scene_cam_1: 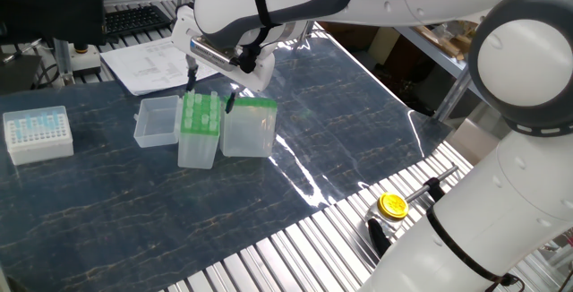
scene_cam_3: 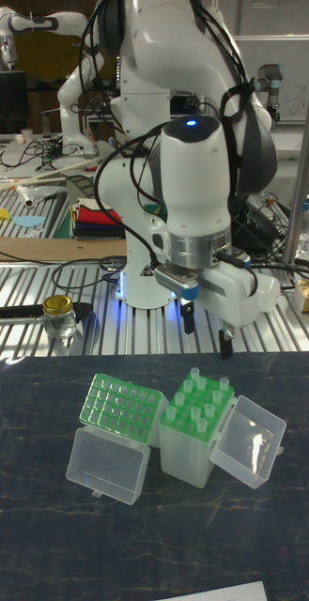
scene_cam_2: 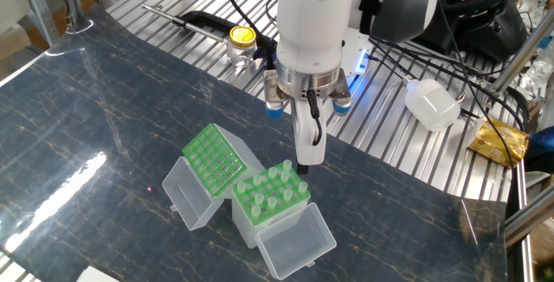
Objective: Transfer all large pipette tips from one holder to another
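Standing upright in narrow green rack [scene_cam_3: 199,407]: whitish tips [scene_cam_3: 195,379]; end effector [scene_cam_3: 207,338] open, empty.

— What does the arm [scene_cam_3: 177,113] look like?
— Glossy white rounded shells with dark grey bands at the joints. In the right of one fixed view, a big white sphere-like joint sits in a grey collar.

— And the wrist?
— Centre of the tall fixed view: a white dome with a small blue light on top, then a brushed metal ring under it, and a white boxy block off to the right.

— Cables?
— Black ones, looping over the shoulders and down the wrist.

— The gripper [scene_cam_3: 207,331]?
— Two thin black fingers [scene_cam_3: 190,318] under a silvery bar. Blue glow at the base.
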Tool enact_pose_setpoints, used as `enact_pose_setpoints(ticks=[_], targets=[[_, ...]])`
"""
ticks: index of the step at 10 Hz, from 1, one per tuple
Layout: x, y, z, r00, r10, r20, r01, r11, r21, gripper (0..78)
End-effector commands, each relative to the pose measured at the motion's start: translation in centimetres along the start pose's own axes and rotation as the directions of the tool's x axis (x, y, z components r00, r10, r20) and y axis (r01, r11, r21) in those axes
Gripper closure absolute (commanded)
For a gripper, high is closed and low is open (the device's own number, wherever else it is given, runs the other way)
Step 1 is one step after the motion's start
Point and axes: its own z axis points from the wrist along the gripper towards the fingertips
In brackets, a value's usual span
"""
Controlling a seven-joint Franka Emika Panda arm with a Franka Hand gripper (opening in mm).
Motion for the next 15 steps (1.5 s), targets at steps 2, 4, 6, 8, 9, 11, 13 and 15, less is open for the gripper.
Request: enact_pose_setpoints(ticks=[2, 4, 6, 8, 9, 11, 13, 15], targets=[[0.5, -3.4, -2.3, 0.879, -0.474, -0.060, 0.478, 0.872, 0.109, 0.2], [0.5, -3.8, -2.6, 0.840, -0.541, -0.044, 0.541, 0.826, 0.158, 0.2], [0.4, -4.4, -3.1, 0.794, -0.608, -0.028, 0.604, 0.781, 0.158, 0.2], [0.2, -4.9, -3.5, 0.759, -0.651, -0.002, 0.644, 0.750, 0.151, 0.2], [0.1, -5.2, -3.8, 0.737, -0.675, -0.004, 0.668, 0.729, 0.151, 0.2], [-0.1, -5.5, -4.1, 0.701, -0.713, 0.001, 0.704, 0.693, 0.154, 0.2], [-0.7, -5.6, -4.6, 0.663, -0.748, 0.010, 0.738, 0.656, 0.155, 0.2], [-1.3, -5.5, -5.0, 0.633, -0.774, 0.003, 0.765, 0.626, 0.150, 0.2]])
